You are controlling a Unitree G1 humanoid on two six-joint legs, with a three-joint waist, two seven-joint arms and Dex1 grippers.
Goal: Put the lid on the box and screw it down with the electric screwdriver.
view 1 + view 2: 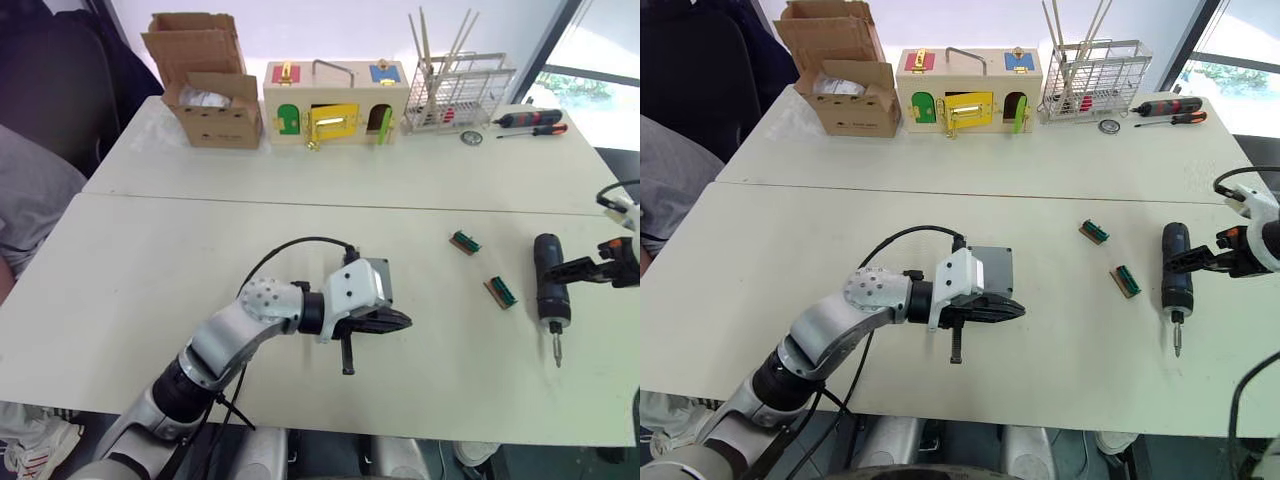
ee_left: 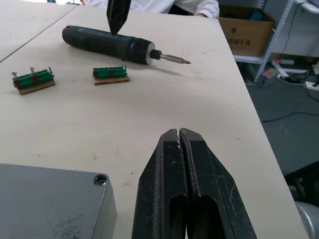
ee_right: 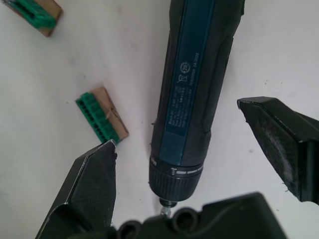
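Matte white table (image 1: 200, 270), black cylindrical electric screwdriver (image 1: 550, 277) between wide-apart right tool (image 3: 199, 159) fingers

Head eyes overlook table (image 1: 150, 300); wrist views sit close above it.

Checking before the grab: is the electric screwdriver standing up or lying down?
Lying down: the electric screwdriver rests flat on the table.

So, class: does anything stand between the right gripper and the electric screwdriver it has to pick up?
Nothing visible does. The right gripper is open, its fingers either side of the electric screwdriver, which lies flat on the table. The green terminal block lies off to one side, outside the fingers.
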